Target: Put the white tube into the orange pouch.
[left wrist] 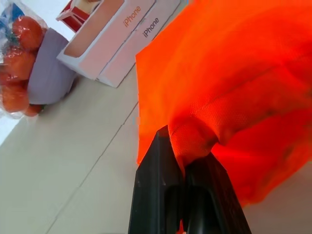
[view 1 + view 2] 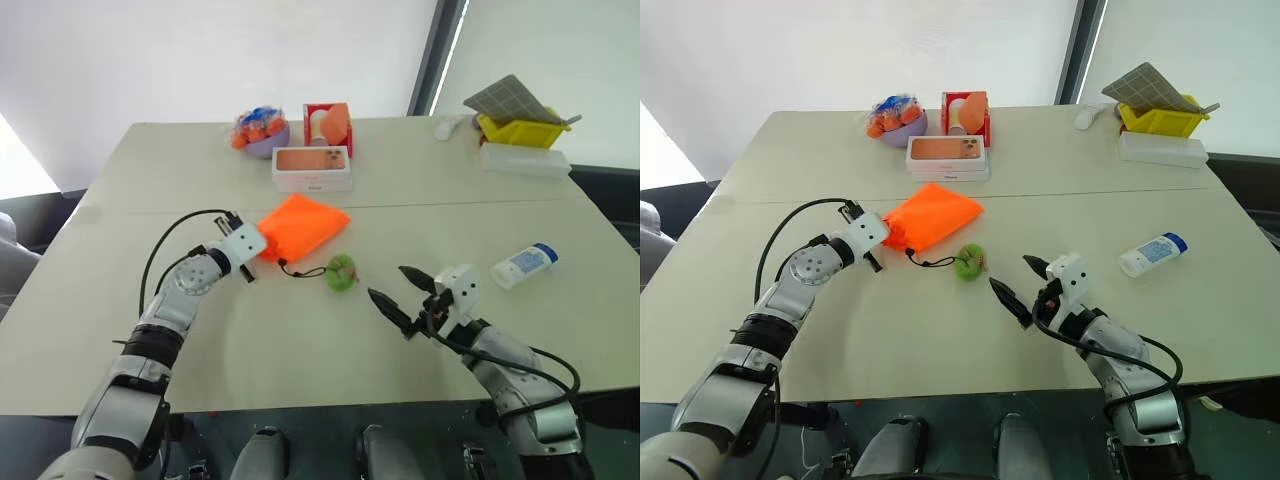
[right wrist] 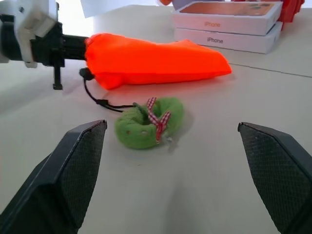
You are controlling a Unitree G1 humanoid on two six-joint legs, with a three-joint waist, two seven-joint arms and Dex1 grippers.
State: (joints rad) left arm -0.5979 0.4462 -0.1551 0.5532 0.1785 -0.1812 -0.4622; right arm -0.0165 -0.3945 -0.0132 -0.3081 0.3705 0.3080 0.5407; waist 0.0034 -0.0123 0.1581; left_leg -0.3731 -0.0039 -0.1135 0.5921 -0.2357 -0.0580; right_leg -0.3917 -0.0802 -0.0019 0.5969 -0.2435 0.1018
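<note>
The left tool (image 2: 252, 249) is clamped shut on a corner of the bright orange soft fabric pouch (image 2: 303, 224) at frame centre. The right tool (image 2: 400, 290), fingers spread wide and empty, is the nearer one to the small white plastic squeeze tube with a blue cap (image 2: 524, 264), which lies to its right on the table (image 2: 560, 330), cap pointing toward upper right.

Setting reads as a lab or test room: bare pale table (image 2: 150, 190) against white blinds (image 2: 200, 50), with yellow parts bin (image 2: 520, 130) and boxed phone (image 2: 312, 165) laid out as props.
</note>
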